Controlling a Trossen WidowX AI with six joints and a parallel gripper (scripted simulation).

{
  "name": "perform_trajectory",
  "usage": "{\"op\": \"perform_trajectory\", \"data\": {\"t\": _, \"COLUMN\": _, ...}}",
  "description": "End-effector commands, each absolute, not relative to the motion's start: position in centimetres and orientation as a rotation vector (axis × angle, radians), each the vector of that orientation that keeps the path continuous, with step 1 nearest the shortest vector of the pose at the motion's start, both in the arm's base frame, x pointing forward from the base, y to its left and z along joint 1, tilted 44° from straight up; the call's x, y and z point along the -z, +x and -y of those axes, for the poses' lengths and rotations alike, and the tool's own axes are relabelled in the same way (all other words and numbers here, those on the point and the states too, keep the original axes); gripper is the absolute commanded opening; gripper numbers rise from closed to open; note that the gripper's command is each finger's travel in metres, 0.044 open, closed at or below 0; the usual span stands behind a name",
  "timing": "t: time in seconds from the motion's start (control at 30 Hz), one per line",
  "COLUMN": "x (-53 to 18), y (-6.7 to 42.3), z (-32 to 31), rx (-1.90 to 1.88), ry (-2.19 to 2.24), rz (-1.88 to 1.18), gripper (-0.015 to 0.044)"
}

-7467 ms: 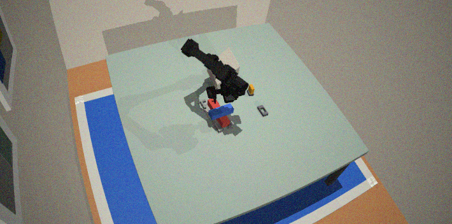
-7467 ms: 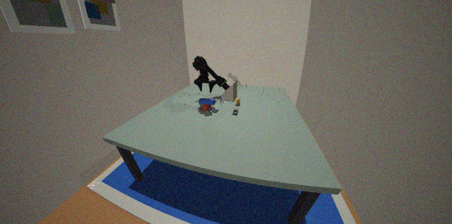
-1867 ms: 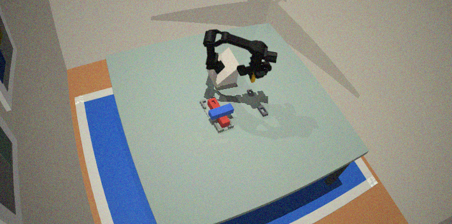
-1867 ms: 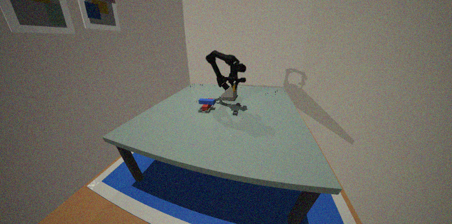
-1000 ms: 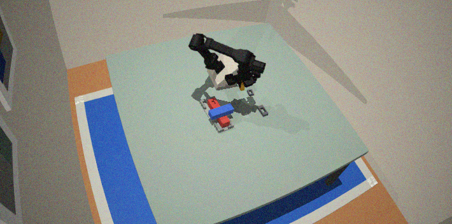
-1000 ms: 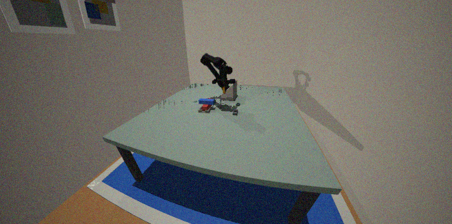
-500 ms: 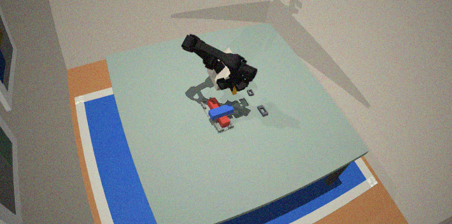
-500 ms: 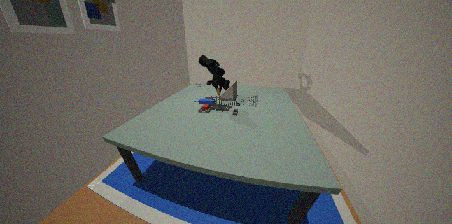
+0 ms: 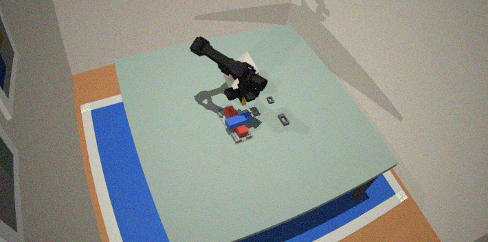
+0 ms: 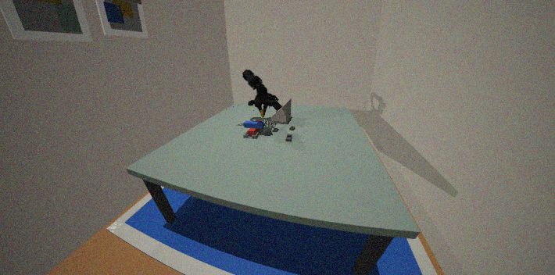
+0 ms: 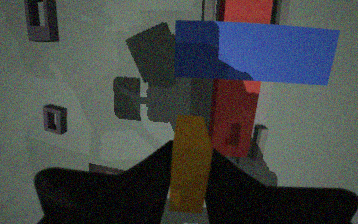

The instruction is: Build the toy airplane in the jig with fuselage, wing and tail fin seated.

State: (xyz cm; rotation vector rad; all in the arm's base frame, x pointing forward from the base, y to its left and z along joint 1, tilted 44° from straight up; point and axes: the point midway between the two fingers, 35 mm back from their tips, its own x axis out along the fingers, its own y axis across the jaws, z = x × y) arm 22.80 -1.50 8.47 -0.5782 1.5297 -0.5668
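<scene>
The red fuselage lies in the grey cradle. The blue wing lies across the top of the fuselage; its tab and socket are hidden under it. My gripper is shut on the orange tail fin. The fin is above the table, beside the fuselage's tail end and left of the dark tail socket in the wrist view. The fin's tab cannot be made out.
A larger grey holder and a smaller grey holder stand to the side of the cradle. A pale wedge-shaped block stands behind the gripper, close to the arm. The arm's shadow falls across the wing and tail.
</scene>
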Motion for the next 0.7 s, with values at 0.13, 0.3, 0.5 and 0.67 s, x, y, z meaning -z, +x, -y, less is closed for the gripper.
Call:
{"op": "perform_trajectory", "data": {"t": 0.13, "x": -9.6, "y": 22.1, "z": 3.6, "rx": 0.57, "ry": -0.602, "rz": -1.532, "gripper": 0.0}}
{"op": "perform_trajectory", "data": {"t": 0.3, "x": -10.2, "y": 21.5, "z": 5.0, "rx": 0.574, "ry": -0.617, "rz": -1.537, "gripper": 0.0}}
{"op": "perform_trajectory", "data": {"t": 0.5, "x": -10.8, "y": 20.9, "z": 6.1, "rx": 0.579, "ry": -0.631, "rz": -1.543, "gripper": 0.0}}
{"op": "perform_trajectory", "data": {"t": 0.67, "x": -10.8, "y": 20.9, "z": 6.2, "rx": 0.579, "ry": -0.631, "rz": -1.543, "gripper": 0.0065}}
